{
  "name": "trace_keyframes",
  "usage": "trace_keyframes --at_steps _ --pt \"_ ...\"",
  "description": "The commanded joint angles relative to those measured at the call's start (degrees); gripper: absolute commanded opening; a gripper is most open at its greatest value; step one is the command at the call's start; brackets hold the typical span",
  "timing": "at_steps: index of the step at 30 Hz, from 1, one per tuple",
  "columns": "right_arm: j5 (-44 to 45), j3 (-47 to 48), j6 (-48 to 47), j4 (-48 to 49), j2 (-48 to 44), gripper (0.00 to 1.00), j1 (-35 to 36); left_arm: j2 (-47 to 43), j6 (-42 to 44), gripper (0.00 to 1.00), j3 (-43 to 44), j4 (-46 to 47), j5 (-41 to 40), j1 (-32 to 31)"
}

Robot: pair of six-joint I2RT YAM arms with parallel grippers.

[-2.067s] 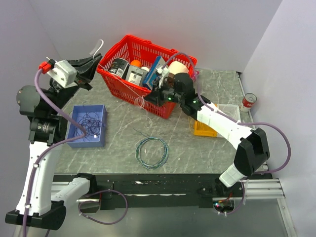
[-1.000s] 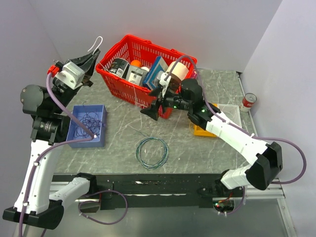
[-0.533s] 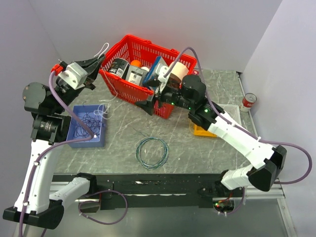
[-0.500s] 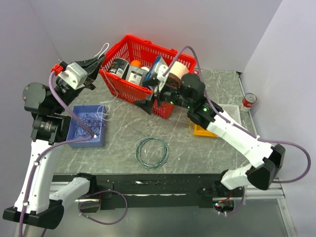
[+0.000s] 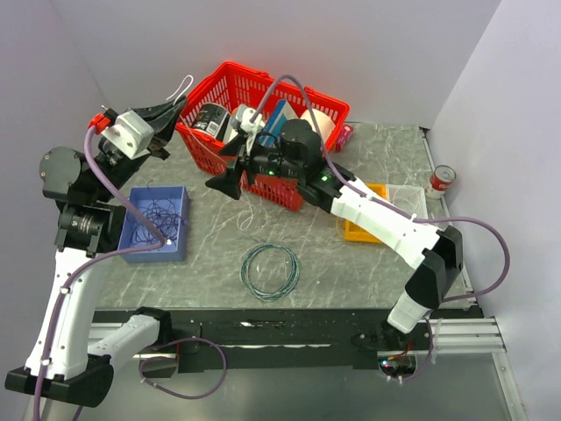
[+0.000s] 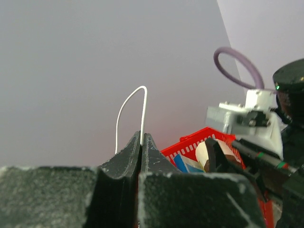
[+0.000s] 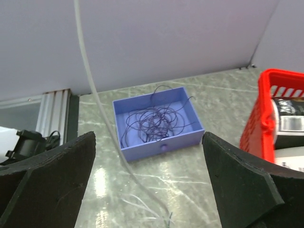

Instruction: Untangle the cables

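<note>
Left gripper (image 6: 141, 138) pinches a thin white wire (image 6: 129, 102), smoothly arched; right gripper (image 5: 224, 181) gapes wide; scribbly dark wires (image 7: 151, 122) fill the blue tray (image 7: 161, 147) at nine o'clock.

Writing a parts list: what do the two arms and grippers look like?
The left arm and right arm have white links, black joints and loose lilac hoses. The left gripper and right gripper have black wedge-shaped fingers; a red connector sits at the left wrist.
</note>
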Motion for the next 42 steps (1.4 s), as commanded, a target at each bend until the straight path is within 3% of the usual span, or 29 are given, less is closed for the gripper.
trace_keyframes --at_steps 1,3,4,6,7,10,16,18,21,22,24,26,27,29,33,37,42 --pt "1.79 3.20 0.83 1.29 2.04 0.91 0.35 -0.33 -3.41 0.01 1.05 4.50 0.66 -0.18" --pt "3.64 4.34 0.22 0.68 4.67 0.81 0.26 -0.33 -4.73 0.01 1.48 5.81 0.58 -0.18" --pt "3.99 5.91 0.22 -0.20 5.64 0.64 0.17 -0.16 -5.00 0.01 1.66 5.99 0.58 -0.18" --pt "4.17 6.81 0.91 -0.21 7.84 0.47 0.09 -0.15 -5.00 0.01 1.84 6.08 0.23 -0.18" --pt "4.35 7.07 1.18 -0.03 8.28 0.29 0.09 -0.42 -4.91 0.01 1.75 5.82 -0.38 -0.18" --pt "6.19 6.38 1.89 0.06 8.55 0.00 -0.18 -0.77 -4.30 0.01 1.49 5.12 -1.70 -0.27" --pt "10.23 1.46 1.27 -2.66 1.37 0.00 -1.76 -2.44 1.32 0.01 -1.50 2.05 -13.03 -0.09" --pt "10.76 0.14 1.27 -5.02 -1.46 0.00 -3.42 -3.23 5.00 0.01 -4.64 -2.95 -16.72 -0.09" --pt "11.12 -1.45 0.92 -9.85 -7.52 0.00 -6.23 -5.51 10.46 0.06 -10.88 -9.98 -13.86 -0.09" --pt "11.47 -1.10 0.57 -11.70 -10.06 0.00 -6.85 -6.65 11.34 0.25 -12.38 -11.91 -12.01 -0.18" --pt "12.61 -0.31 -0.13 -15.04 -12.27 0.00 -9.04 -7.71 12.75 0.48 -16.50 -17.17 -4.92 -0.18" --pt "14.53 0.92 -0.22 -20.58 -15.08 0.00 -10.98 -9.11 13.98 0.88 -18.72 -19.83 -0.32 -0.44" --pt "15.59 1.27 -0.14 -22.60 -15.96 0.00 -13.16 -9.38 14.50 0.97 -20.47 -22.54 1.96 -0.97" --pt "17.17 1.62 0.56 -26.91 -18.77 0.00 -15.81 -10.17 14.77 0.96 -22.41 -23.97 4.97 -1.58" --pt "21.21 0.49 1.71 -30.87 -23.87 0.00 -22.84 -12.28 13.55 0.96 -31.72 -22.93 2.34 -2.64" --pt "28.49 -1.36 2.32 -34.39 -26.78 0.00 -31.35 -13.95 8.55 0.96 -40.25 -13.55 -0.13 -2.73" --pt "33.78 -10.22 5.22 -31.42 -29.94 0.00 -42.26 -16.49 3.18 0.96 -49.57 -4.22 -0.65 -2.73"
